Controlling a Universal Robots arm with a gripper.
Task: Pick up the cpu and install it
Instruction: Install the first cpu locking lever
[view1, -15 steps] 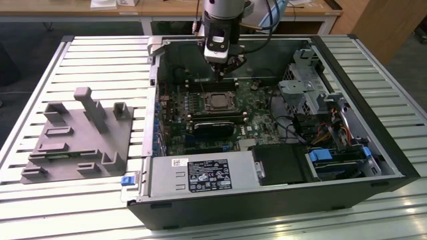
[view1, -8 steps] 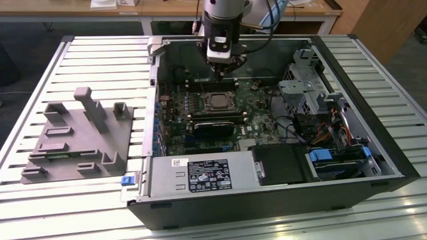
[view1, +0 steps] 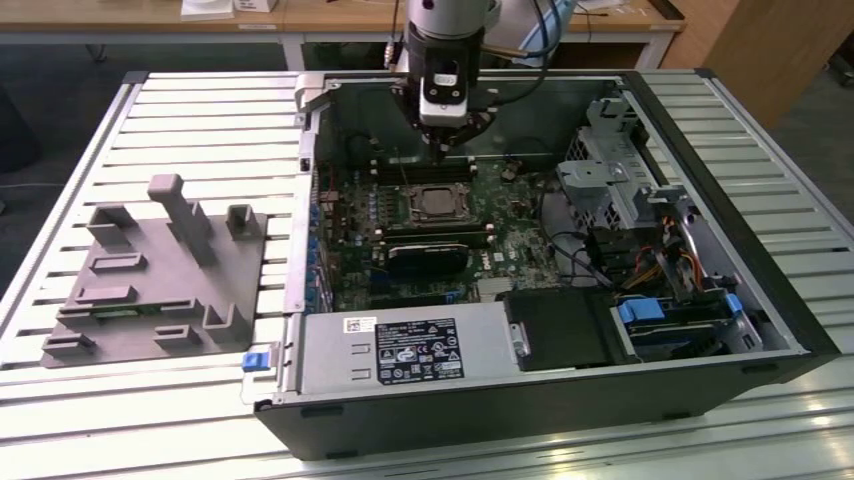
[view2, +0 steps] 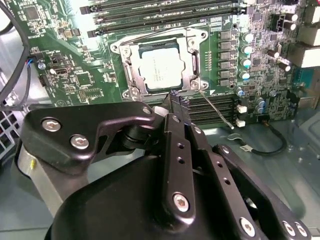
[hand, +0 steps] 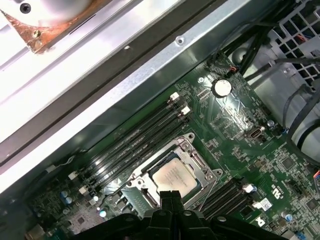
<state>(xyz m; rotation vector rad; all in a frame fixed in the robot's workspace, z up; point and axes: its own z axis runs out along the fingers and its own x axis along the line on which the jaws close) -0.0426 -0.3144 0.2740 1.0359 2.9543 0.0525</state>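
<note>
The silver-and-black robot arm (view1: 441, 50) comes straight down, wrist vertical; its black metal two-finger gripper (view1: 447, 148) points downward; in both wrist views the slim black fingers (view2: 176, 107) sit pressed together, tips closed with nothing between them.

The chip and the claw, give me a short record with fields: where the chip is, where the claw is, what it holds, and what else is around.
chip: seated in the socket's metal frame on the green board, silver top showing in both wrist views
claw: above the open computer case, just beside the socket, fingers together
held: nothing visible between the fingers
contact: claw tips apart from the chip
nearby: grey block with posts on the slatted table outside the case
</note>
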